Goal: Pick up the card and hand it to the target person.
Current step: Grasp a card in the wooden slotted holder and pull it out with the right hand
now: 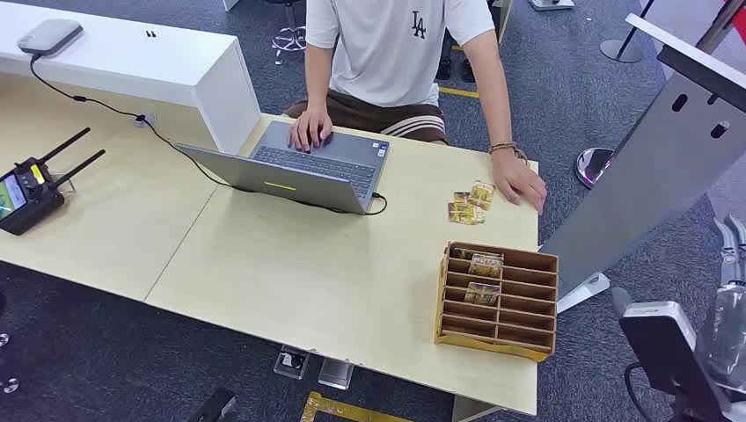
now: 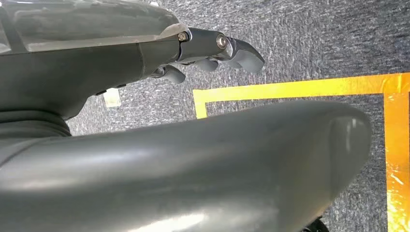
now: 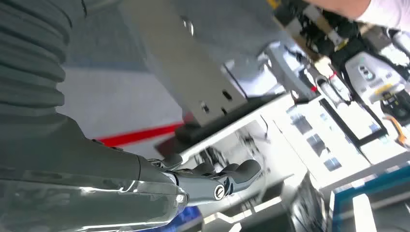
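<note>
Head view: cards (image 1: 482, 264) stand in thin slots of the wooden rack (image 1: 498, 301) on your table (image 1: 299, 272); a slick edge could slip or tip the rack

Left wrist: left hand (image 2: 212, 53) over carpet, fingers loosely curled, holding nothing

Right wrist: right hand (image 3: 212, 176) likewise bare

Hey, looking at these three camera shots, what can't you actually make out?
- Head view: print on the cards in the wooden rack and on the loose cards is too small to read.
- Head view: the laptop screen faces away; the person's face is cut off by the top edge.
- Left wrist view: the dark cover hides most of the left robot hand.
- Right wrist view: background behind the right robot hand is blurred.
</note>
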{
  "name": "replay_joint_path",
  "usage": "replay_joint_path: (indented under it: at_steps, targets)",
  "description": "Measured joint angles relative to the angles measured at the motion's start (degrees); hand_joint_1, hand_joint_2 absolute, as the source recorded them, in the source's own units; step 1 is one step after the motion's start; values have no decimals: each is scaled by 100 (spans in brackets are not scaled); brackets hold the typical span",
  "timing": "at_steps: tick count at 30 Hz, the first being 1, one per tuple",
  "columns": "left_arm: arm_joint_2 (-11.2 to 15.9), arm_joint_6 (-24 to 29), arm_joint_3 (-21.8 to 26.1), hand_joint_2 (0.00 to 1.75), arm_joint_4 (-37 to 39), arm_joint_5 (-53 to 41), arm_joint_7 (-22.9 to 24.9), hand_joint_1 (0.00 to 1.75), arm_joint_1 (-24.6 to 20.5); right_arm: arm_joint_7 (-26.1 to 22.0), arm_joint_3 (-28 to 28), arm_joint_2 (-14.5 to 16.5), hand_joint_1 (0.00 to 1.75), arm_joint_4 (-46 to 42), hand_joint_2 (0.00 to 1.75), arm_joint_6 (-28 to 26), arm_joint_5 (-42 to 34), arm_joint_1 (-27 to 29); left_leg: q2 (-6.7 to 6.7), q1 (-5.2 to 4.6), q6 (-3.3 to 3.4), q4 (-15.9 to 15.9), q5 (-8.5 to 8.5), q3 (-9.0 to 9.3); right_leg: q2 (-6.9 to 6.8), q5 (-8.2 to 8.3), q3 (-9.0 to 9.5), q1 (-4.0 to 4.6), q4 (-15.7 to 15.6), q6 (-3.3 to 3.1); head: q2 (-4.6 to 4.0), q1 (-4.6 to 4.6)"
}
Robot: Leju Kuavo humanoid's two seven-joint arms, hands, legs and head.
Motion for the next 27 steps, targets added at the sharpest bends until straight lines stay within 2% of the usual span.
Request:
replay_joint_path:
  at_steps: [2,8,12,18,21,27]
  targets:
    - [-1,0,0,0,0,-3,-1,0,0,22,28,12,0,-75,175,32,244,2,0,0,0,0,0,0,0,0,0,0,0,0,0,0]
    - [-8,-3,-1,0,0,-47,-26,0,-1,129,238,56,0,-418,175,277,1662,2,0,0,0,0,0,0,0,0,1,0,0,0,0,-1]
    - [-10,-18,-14,0,0,-75,-49,0,-3,343,520,113,0,-473,175,547,2638,-31,0,0,0,-1,0,-1,0,0,1,0,1,0,0,-1]
    - [-17,-34,-36,0,0,-80,-51,0,-10,664,1022,217,0,-396,175,982,3670,-125,0,0,0,-1,0,-2,0,0,1,0,1,0,0,-1]
    - [-20,-35,-38,0,0,-80,-52,0,-12,825,1239,280,0,-304,175,1198,3915,-159,0,0,0,-1,0,-3,0,0,1,0,2,0,0,0]
    - [-21,-45,-41,0,0,-114,-52,0,-13,1027,1529,410,0,-139,175,1505,3902,-259,0,0,0,-1,0,-2,0,0,0,0,1,0,0,-1]
